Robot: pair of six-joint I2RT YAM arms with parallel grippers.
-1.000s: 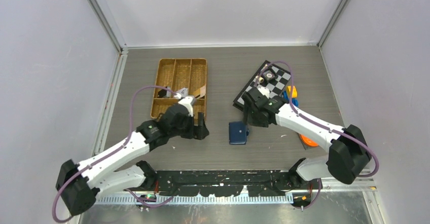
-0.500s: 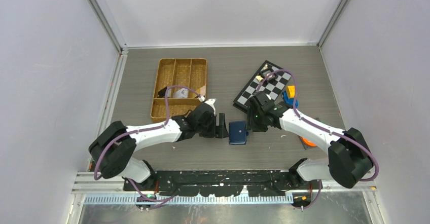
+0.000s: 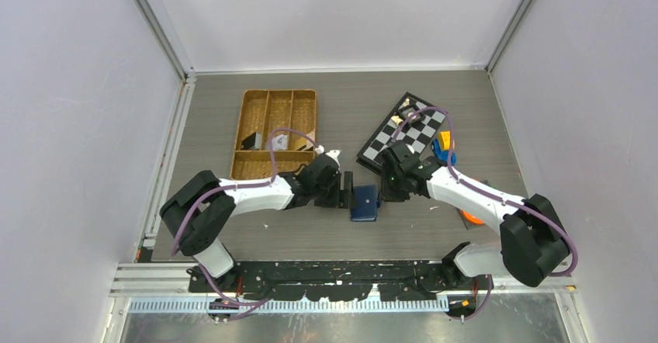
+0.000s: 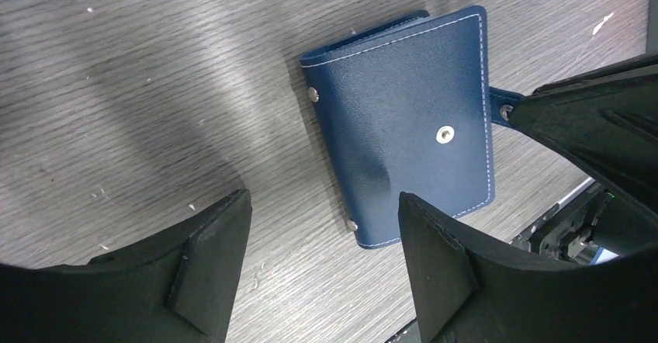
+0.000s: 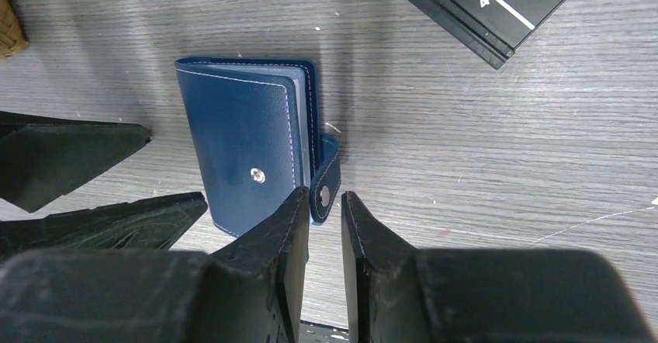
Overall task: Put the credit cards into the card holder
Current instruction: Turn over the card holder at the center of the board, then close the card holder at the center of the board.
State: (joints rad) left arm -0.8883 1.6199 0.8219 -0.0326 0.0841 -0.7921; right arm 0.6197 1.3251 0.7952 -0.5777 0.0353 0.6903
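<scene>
Found card holder (image 3: 363,203) folded shut, flat on table (image 3: 341,95), between the two grippers, near checkerboard (image 3: 405,129). Noted left gripper (image 4: 322,207) spread wide, low at holder's left edge, nothing held. Saw right gripper (image 5: 324,198) narrowed to a slit around loose snap tab (image 5: 327,164). Cannot tell whether actually pinching it.

Grey wood-grain table (image 3: 334,102) carries a closed navy card holder (image 3: 363,203) flat near front middle, wicker tray (image 3: 279,91) back left, checkerboard (image 3: 415,129) angled back right, blue-and-yellow toy (image 3: 444,145) just beside its right edge, partly hidden orange item (image 3: 468,216) front right.
</scene>
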